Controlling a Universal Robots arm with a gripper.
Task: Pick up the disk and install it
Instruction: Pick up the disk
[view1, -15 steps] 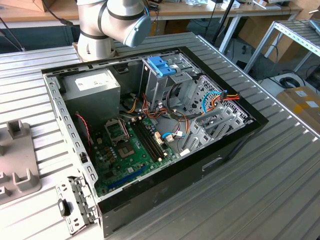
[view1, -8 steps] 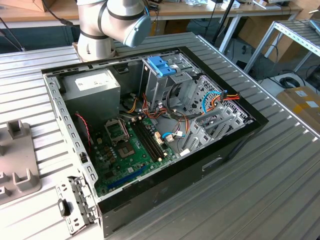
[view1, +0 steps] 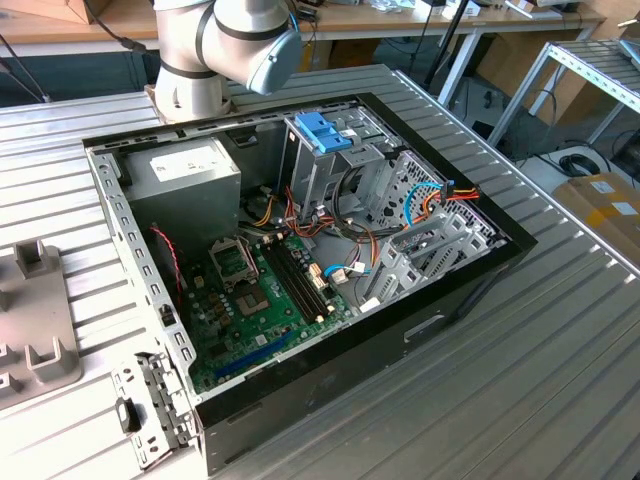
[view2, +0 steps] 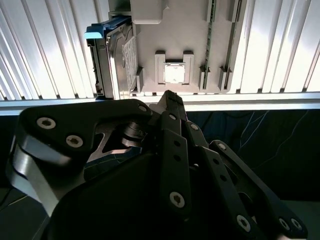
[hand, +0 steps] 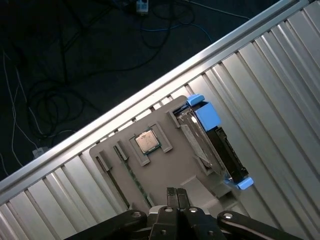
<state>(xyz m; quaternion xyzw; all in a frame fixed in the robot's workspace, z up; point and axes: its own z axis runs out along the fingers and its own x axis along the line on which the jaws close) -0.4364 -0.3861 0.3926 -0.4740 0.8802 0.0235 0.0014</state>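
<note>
Hand and disk at the holder. My hand (hand: 177, 190) hovers above the grey holder (hand: 167, 165), its two fingers pressed together and gripping nothing; in the second wrist view the fingertips (view2: 169, 96) meet over the holder's near edge.

The disk (hand: 216, 146) stands on edge in a slot at one side of the holder, with its light blue bracket (hand: 206, 116) capping both ends. A bare processor chip (hand: 147, 141) sits in a square pocket beside it, and a memory stick (hand: 128, 176) lies in a groove further along.

Hazards, as I judge them:
- With the fingers together, they would strike the disk's upper edge instead of straddling it.
- A sideways push could rock the disk out of its slot.
- A slanted approach could brush the chip.

Clearances:
- One face of the disk lies close against the holder's ribs.
- The other face looks onto open ribbed table (hand: 280, 75).
- The table's rim (hand: 150, 90) runs just beside the holder, with dark floor and loose cables beyond it, so anything knocked that way would drop.
- In the exterior view the open computer case (view1: 300, 270) lies well apart from the holder (view1: 30, 330).
</note>
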